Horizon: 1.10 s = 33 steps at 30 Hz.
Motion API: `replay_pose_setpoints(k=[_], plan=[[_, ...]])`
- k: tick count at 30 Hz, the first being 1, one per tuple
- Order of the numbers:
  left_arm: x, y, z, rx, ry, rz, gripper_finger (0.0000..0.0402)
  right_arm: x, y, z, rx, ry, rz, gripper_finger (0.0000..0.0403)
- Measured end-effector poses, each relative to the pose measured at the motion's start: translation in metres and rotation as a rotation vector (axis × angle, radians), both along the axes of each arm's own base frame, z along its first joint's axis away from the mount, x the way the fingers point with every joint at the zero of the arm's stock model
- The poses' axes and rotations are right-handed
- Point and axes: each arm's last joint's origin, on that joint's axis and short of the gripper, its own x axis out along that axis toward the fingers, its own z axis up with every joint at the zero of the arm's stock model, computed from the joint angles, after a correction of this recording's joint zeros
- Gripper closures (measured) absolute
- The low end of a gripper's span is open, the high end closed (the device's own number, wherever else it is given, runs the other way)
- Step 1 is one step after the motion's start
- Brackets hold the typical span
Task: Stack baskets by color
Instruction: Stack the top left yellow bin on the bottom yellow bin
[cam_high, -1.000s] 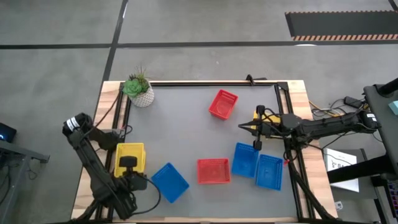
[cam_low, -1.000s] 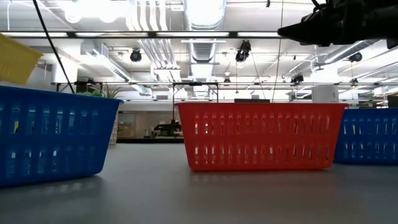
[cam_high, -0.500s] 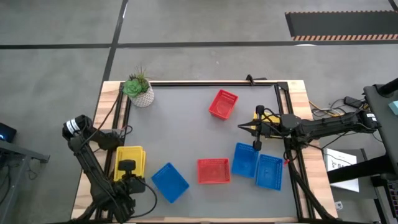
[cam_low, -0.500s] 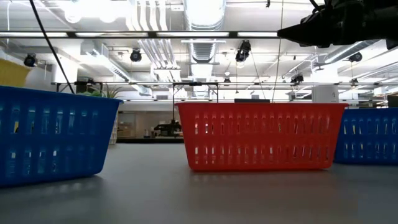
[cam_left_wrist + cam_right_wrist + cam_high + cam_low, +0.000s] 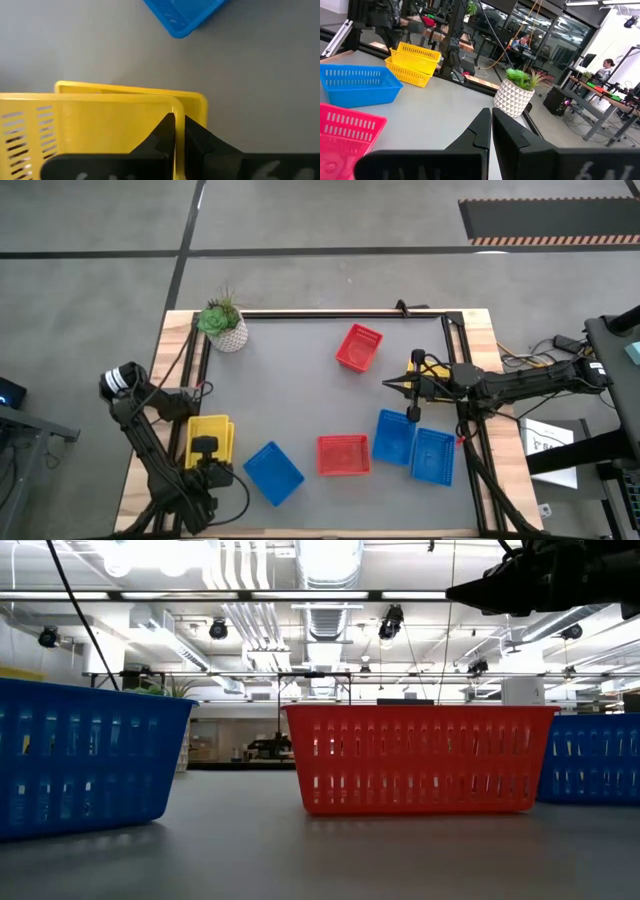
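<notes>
The left gripper (image 5: 175,131) has its fingers (image 5: 162,134) pinched together on the wall of a yellow basket (image 5: 90,125), which sits tilted in a second yellow basket (image 5: 192,100) at the left front of the tabletop (image 5: 290,380); from above the pair shows as one yellow stack (image 5: 208,437). Just beside it lies a blue basket (image 5: 273,472), turned at an angle, and next along the front edge a red basket (image 5: 343,455).

The right gripper (image 5: 388,386) hangs above the tabletop with its fingers (image 5: 485,131) shut on nothing, held out from the right rail. Below it stand two more blue baskets (image 5: 394,436), side by side and touching, the outer one (image 5: 433,456) at the rail. Another red basket (image 5: 359,347) sits alone toward the back, well apart from the rest. A small patch of yellow (image 5: 415,364) shows beside the right arm; it may be another basket, but the arm hides most of it.

A white potted plant (image 5: 224,322) stands at the back left corner, clear of every basket. Cables run along the frame rails. A sheet of paper (image 5: 545,442) lies off the right side; its print is too small to read. No brand or label is legible.
</notes>
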Motion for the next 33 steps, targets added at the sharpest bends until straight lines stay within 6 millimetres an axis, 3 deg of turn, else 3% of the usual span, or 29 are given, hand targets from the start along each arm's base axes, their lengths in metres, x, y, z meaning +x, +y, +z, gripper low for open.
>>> replay_pose_setpoints(k=[20,33], plan=[[-0.005,0.009,-0.019,0.004,0.002,0.003,0.0397,0.0,0.0,0.0,0.007,0.0,0.0,0.0394],[-0.005,0.012,-0.01,-0.053,-0.004,0.064,0.0285,0.0,0.0,0.0,0.009,0.0,0.0,0.0394]])
